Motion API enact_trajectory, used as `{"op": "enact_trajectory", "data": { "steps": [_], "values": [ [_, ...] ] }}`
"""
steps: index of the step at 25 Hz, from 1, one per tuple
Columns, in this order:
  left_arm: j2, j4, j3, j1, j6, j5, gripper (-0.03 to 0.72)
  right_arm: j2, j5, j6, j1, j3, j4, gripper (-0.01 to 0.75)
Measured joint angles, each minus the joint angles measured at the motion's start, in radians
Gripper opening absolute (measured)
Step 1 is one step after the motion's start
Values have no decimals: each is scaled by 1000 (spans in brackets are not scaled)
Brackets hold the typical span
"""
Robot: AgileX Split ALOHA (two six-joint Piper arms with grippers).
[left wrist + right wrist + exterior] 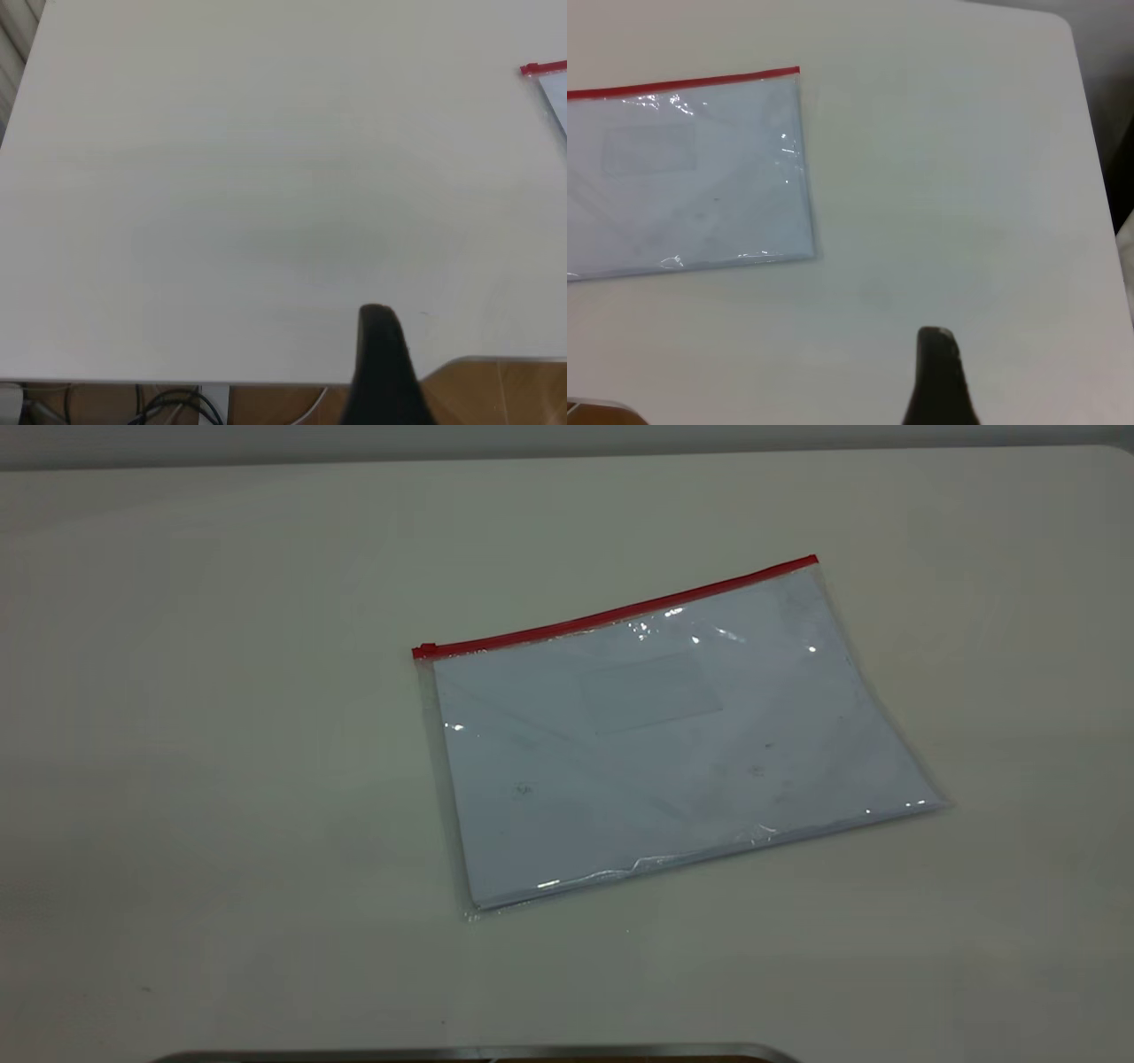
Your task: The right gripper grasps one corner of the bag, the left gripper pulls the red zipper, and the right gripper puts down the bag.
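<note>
The bag (656, 735) lies flat on the white table, clear plastic with white sheets and a small pocket inside. The red zipper (620, 613) runs along its far long edge, with the slider tab (425, 650) at the left end. Neither gripper shows in the exterior view. In the left wrist view the left gripper (376, 312) is a single dark wedge near the table edge, far from the bag, whose slider end (530, 69) just shows. In the right wrist view the right gripper (936, 335) is a single dark wedge, apart from the bag (682, 177) and its red-strip corner (796, 73).
The white table (221, 735) surrounds the bag on all sides. Its edge (177, 382) shows in the left wrist view with cables and a wooden floor beyond. Its rounded corner (1063, 27) shows in the right wrist view. A dark metal rim (478, 1054) lies at the front.
</note>
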Motion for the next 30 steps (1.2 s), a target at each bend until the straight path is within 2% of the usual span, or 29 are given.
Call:
{"op": "enact_trajectory", "data": {
  "steps": [7, 12, 30],
  "values": [
    [0, 0, 0, 0, 0, 0, 586, 0, 0, 29, 5, 0, -14, 578],
    [0, 0, 0, 0, 0, 0, 586, 0, 0, 60, 46, 0, -37, 579],
    [0, 0, 0, 0, -1, 0, 586, 0, 0, 67, 47, 0, -40, 579]
  ]
}}
